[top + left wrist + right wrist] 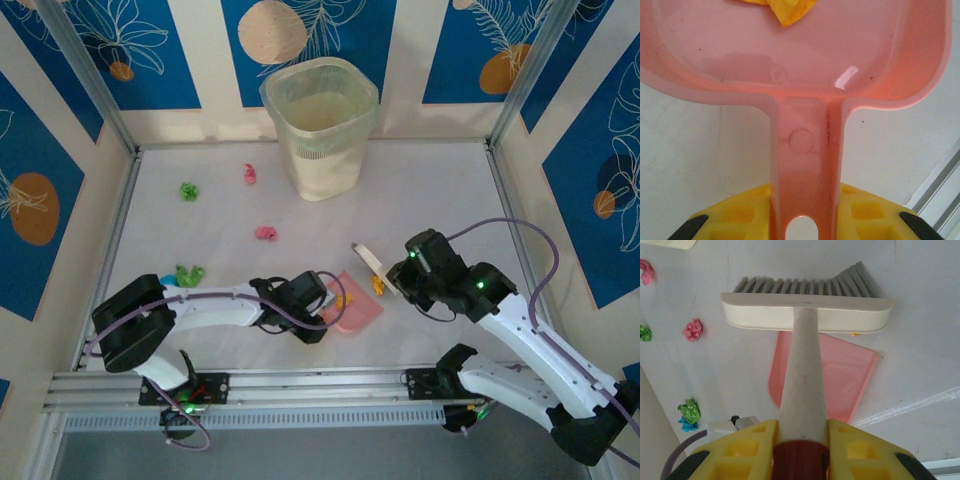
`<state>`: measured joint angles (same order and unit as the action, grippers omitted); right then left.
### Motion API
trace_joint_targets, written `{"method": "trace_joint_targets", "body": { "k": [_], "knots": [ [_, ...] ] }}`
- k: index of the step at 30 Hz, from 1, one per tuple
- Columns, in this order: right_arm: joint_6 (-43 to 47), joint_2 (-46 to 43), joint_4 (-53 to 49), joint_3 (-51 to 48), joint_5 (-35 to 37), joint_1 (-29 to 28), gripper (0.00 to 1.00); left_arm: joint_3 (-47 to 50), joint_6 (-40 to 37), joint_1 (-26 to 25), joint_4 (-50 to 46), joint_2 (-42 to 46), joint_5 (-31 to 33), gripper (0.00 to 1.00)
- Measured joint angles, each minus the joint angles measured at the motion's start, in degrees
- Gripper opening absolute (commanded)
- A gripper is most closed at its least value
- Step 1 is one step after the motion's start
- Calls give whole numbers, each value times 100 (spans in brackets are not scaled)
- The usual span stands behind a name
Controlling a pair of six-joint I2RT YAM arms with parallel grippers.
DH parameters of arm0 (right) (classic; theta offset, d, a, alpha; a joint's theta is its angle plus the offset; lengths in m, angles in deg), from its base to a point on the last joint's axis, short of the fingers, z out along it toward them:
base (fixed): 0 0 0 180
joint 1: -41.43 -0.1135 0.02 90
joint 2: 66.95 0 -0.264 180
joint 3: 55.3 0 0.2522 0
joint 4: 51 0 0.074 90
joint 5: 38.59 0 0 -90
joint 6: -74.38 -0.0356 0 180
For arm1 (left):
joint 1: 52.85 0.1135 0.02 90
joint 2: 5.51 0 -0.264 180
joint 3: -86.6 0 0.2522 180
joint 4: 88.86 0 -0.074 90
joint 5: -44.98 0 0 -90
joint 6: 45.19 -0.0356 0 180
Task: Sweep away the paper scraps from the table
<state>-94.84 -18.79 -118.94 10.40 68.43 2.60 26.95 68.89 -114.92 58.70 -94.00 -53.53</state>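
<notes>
The paper scraps (265,233) look feather-light and likely to skitter, nothing worth pinching. The right end effector (801,447) is clamped on the brush (807,315) handle, the left end effector (801,217) on the dustpan (805,65) handle.

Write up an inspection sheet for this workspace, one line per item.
Surface: table white and matte.
Job's things: scraps loose on the left half: two pink, two green, one cyan; an orange one by the brush; a yellow one inside the dustpan.
Clutter: nothing seen.
Grippers: left gripper shut on the dustpan handle; right gripper shut on the brush handle.
Cables: purple cables run along both arms, one looping above the table on the right.
Surroundings: bin at the back, patterned walls, rails along the edges.
</notes>
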Motion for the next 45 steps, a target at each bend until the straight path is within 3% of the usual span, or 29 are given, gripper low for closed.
{"method": "trace_joint_targets", "body": {
  "k": [9,16,23,29,39,45],
  "knots": [
    [-306,-177,83,0,79,-658,0,-74,107,0,-17,-101,2,0],
    [-634,-181,227,9,186,-1537,0,-79,109,0,70,-138,57,0],
    [-793,-205,48,372,772,-2022,0,-70,109,7,162,-151,109,0],
    [-796,-278,-118,420,1248,-2002,0,-11,107,7,289,-155,111,0],
    [-793,-238,-271,417,1451,-1757,0,120,105,39,470,-85,114,0],
    [271,-129,-129,413,1714,-1080,0,313,105,46,588,107,155,0]
  ]
}}
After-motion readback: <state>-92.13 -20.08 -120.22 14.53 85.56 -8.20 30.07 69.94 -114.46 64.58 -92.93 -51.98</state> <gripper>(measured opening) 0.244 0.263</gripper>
